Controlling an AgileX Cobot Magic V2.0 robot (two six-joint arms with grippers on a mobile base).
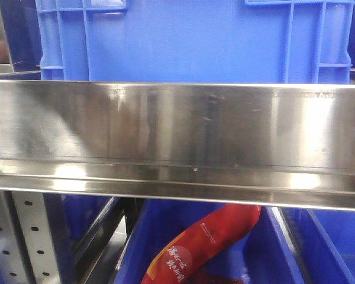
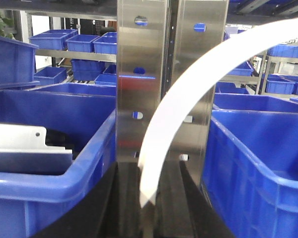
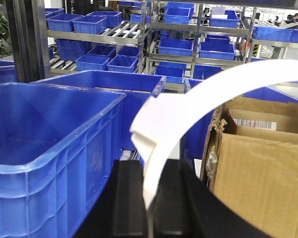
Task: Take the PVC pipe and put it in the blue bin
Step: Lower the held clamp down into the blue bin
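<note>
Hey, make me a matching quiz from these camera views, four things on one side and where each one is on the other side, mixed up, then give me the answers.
Things
1. red packet
2. cardboard box
3. white bracket
4. curved white strip in the left wrist view

Places
A. on the left gripper
B. in the lower blue bin, under the steel rail
C. just right of the right gripper in its wrist view
D. inside the left blue bin, beside the steel post

Pairs: 1-B, 2-C, 3-D, 4-A
</note>
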